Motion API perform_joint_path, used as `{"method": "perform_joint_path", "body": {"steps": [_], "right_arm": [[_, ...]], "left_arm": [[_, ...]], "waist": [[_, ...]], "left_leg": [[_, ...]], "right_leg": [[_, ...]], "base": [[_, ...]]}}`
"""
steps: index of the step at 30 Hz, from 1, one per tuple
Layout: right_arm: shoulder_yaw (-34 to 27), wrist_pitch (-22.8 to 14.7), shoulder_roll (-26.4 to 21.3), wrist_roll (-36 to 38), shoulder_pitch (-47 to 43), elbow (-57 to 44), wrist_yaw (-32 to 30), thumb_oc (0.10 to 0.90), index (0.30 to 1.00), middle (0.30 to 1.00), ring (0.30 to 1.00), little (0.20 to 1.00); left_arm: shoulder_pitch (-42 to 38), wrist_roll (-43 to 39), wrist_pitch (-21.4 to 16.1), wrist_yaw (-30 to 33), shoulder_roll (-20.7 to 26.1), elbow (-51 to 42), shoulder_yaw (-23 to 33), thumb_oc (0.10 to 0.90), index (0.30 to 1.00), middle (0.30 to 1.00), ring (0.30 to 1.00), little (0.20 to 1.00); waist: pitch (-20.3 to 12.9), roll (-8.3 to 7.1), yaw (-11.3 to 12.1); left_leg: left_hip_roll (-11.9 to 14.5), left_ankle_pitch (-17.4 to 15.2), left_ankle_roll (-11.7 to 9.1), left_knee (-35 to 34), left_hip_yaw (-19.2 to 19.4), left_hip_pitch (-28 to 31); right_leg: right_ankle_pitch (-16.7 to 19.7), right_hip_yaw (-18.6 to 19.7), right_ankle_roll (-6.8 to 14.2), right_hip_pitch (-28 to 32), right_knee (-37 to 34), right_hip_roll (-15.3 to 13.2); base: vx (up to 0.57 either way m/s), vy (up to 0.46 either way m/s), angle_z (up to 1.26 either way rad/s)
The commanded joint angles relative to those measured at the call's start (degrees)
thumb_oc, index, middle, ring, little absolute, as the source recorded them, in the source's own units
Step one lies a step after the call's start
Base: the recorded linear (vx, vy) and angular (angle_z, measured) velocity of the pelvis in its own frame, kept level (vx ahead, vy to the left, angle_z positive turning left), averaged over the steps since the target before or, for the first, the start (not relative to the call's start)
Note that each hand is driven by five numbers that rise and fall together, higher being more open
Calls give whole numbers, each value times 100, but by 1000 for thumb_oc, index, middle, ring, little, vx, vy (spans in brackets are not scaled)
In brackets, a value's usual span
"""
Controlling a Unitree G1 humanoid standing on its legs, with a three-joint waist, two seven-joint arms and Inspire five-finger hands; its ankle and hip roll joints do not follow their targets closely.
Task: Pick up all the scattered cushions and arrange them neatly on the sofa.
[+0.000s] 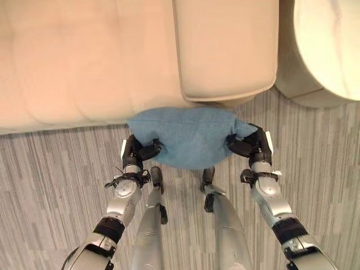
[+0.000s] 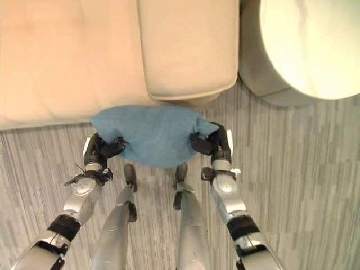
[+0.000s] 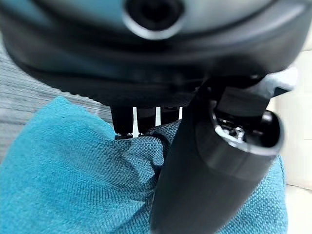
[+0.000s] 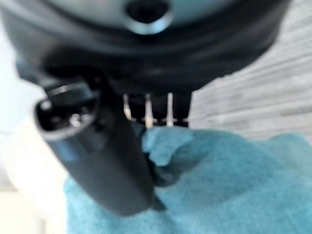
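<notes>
- Since it sags between its two held corners, the blue cushion (image 1: 188, 138) looks soft and light, hanging just off the sofa (image 1: 84, 56) front edge.
- The left hand (image 1: 140, 151) pinches one corner, thumb against fingers.
- The right hand (image 1: 250, 145) pinches the opposite corner; corners suit gripping.

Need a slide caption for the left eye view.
Both hands, left hand and right hand, grip a blue cushion by its ends, just in front of the cream sofa.
</notes>
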Motion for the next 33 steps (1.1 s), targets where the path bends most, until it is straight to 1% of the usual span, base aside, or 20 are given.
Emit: {"method": "perform_joint_path", "body": {"steps": [1,6,11,12,13,14,15,16,19,20,23,24,25,27,28,29,30,31,32,33], "right_arm": [[629,-525,417,-519,292,-883,565,400,300,300,300,300],[526,-560,82,-1018,710,-1589,558,400,300,300,300,300],[290,-573,-83,-1250,971,-2018,521,400,300,300,300,300],[215,-567,-83,-1249,1022,-2062,497,400,300,300,300,300],[94,-546,-114,-1237,1142,-2200,526,400,300,300,300,300],[30,-535,-116,-1235,1220,-2247,547,400,300,300,300,300],[30,-534,-117,-1235,1224,-2251,548,400,300,300,300,300],[-12,-517,-118,-1237,1367,-2303,615,400,300,300,300,300],[-82,-489,-135,-1264,1523,-2368,647,400,300,300,300,300],[-194,-444,-161,-1310,1721,-2474,687,400,300,300,300,300],[-177,-364,-129,-1341,1783,-2465,730,400,300,300,300,300],[-178,-364,-128,-1340,1785,-2464,731,400,300,300,300,300],[-138,-317,-48,-1339,1725,-2425,758,400,300,300,300,300],[-117,-311,-16,-1342,1701,-2410,775,400,300,300,300,300],[-101,-313,15,-1330,1677,-2410,779,400,300,300,300,300],[-96,-313,33,-1317,1655,-2433,783,400,300,300,300,300],[-90,-317,32,-1315,1638,-2450,802,400,300,300,300,300],[-90,-317,32,-1315,1638,-2450,802,400,300,300,300,300],[-82,-318,-28,-1355,1637,-2459,827,400,300,300,300,300],[-74,-331,-82,-1389,1618,-2470,833,400,300,300,300,300]], "left_arm": [[179,163,-644,-605,-269,-817,-301,400,300,300,300,300],[654,246,-702,-624,-127,-1195,-199,400,300,300,300,300],[799,363,-726,-667,-83,-1400,-139,400,300,300,300,300],[810,346,-727,-681,-95,-1414,-131,400,300,300,300,300],[894,288,-713,-758,-127,-1422,-132,400,300,300,300,300],[953,262,-692,-796,-141,-1405,-132,400,300,300,300,300],[956,262,-692,-797,-141,-1406,-133,400,300,300,300,300],[1100,279,-634,-858,-167,-1324,-125,400,300,300,300,300],[1217,293,-545,-926,-190,-1267,-163,400,300,300,300,300],[1345,329,-479,-1026,-203,-1285,-227,400,300,300,300,300],[1565,520,-394,-1053,-131,-1412,-298,400,300,300,300,300],[1569,520,-391,-1054,-129,-1416,-298,400,300,300,300,300],[1598,597,-343,-1130,-29,-1494,-289,400,300,300,300,300],[1590,610,-332,-1160,2,-1493,-278,400,300,300,300,300],[1567,628,-336,-1159,35,-1482,-271,400,300,300,300,300],[1534,647,-333,-1158,50,-1464,-301,400,300,300,300,300],[1490,677,-348,-1149,55,-1446,-307,400,300,300,300,300],[1490,677,-348,-1149,55,-1446,-307,400,300,300,300,300],[1465,760,-405,-1131,59,-1422,-262,400,300,300,300,300],[1463,791,-432,-1110,46,-1414,-234,400,300,300,300,300]], "waist": [[-832,31,57],[-964,-57,57],[-1150,-163,2],[-1176,-199,-32],[-1284,-228,-164],[-1346,-235,-235],[-1342,-235,-231],[-1447,-267,-288],[-1463,-352,-341],[-1499,-349,-479],[-1569,-383,-362],[-1571,-386,-360],[-1615,-407,-278],[-1608,-413,-245],[-1594,-414,-243],[-1570,-410,-293],[-1551,-411,-372],[-1551,-411,-372],[-1562,-395,-508],[-1567,-390,-536]], "left_leg": [[-294,-245,119,-216,-105,390],[-269,-282,77,-220,-154,1070],[-259,-369,-30,57,-65,1167],[-230,-409,-47,250,42,1121],[-51,-514,35,392,533,1195],[84,-591,71,441,830,1319],[86,-595,70,445,832,1325],[266,-888,56,580,1100,1624],[430,-1033,68,749,1339,1811],[629,-1109,78,692,1769,2060],[340,-1245,188,556,1531,2125],[333,-1243,193,544,1535,2133],[147,-1276,343,318,1473,2214],[78,-1285,381,227,1446,2278],[-4,-1289,404,116,1391,2355],[-79,-1282,426,83,1269,2382],[-131,-1126,472,15,1218,2345],[-131,-1126,472,15,1218,2345],[-336,-1083,504,-91,928,2377],[-431,-1051,509,-174,757,2411]], "right_leg": [[-56,-188,351,1090,-1092,226],[-184,-206,238,2070,-1521,440],[-191,-343,185,2620,-1936,536],[-188,-410,164,2695,-1986,514],[-161,-536,163,2807,-2066,450],[-156,-628,167,2894,-2077,400],[-155,-625,167,2902,-2079,401],[-241,-671,213,3171,-2091,373],[-202,-806,247,3373,-2116,296],[-175,-953,293,3460,-2101,218],[-33,-838,455,3563,-2101,105],[-29,-836,461,3565,-2103,100],[-10,-750,614,3459,-1740,-94],[-48,-710,655,3414,-1538,-171],[-84,-606,695,3358,-1366,-222],[-103,-325,692,3286,-1231,-152],[-82,55,640,3120,-1165,31],[-82,55,640,3120,-1165,31],[-205,953,618,2927,-1065,498],[-230,1248,564,2854,-1038,704]], "base": [[85,-65,6],[83,-98,13],[27,-87,22],[-5,-40,56],[29,-23,80],[40,11,87],[214,52,89],[180,36,69],[155,79,22],[115,193,20],[146,248,38],[147,391,1],[85,246,5],[78,235,9],[75,211,15],[13,192,26],[-12,114,33],[48,171,41],[132,155,88],[149,155,105]]}}
